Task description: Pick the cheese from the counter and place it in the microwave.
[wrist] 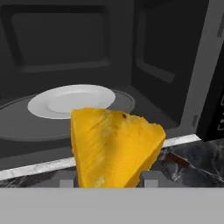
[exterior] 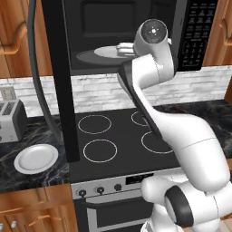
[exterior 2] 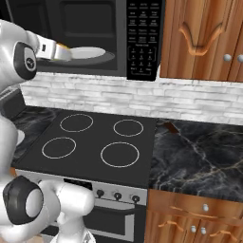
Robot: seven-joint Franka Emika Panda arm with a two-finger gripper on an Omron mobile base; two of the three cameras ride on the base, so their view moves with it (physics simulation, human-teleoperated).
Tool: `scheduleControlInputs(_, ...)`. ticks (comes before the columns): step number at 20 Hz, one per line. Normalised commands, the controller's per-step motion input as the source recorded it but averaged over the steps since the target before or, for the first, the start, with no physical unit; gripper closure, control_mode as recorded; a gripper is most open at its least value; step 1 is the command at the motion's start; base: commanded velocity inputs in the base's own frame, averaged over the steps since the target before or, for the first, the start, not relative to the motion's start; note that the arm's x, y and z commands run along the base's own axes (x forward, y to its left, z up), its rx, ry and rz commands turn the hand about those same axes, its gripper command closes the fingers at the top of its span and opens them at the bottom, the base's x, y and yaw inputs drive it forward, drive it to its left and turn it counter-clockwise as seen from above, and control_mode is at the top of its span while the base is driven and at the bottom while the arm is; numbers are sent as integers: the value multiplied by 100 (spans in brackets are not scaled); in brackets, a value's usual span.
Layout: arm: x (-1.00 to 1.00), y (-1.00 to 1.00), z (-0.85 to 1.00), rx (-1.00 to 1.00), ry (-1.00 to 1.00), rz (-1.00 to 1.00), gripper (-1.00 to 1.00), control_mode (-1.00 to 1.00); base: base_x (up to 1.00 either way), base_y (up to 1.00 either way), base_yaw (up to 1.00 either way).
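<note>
Microwave [wrist: 175,65] cavity stands open; turntable plate [wrist: 70,100] lies bare.

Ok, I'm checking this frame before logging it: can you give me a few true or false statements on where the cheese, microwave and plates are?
1. The gripper holds the cheese. True.
2. The microwave door is closed. False: it stands open, cavity exposed.
3. A white plate sits inside the microwave. True.
4. The cheese rests on that plate. False: it is in the gripper, at the cavity's opening.
5. A toaster stands on the counter near another plate. True.
</note>
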Motion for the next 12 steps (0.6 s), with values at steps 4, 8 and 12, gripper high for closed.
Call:
scheduleControlInputs(4, 99, -1, 0, 7, 0, 0, 100, -100, 0, 0, 0)
scheduleControlInputs(8, 93, 0, 0, 3, 0, 0, 100, -100, 0, 0, 0)
scheduleControlInputs(12, 73, 4, -8, 4, 1, 0, 100, -100, 0, 0, 0)
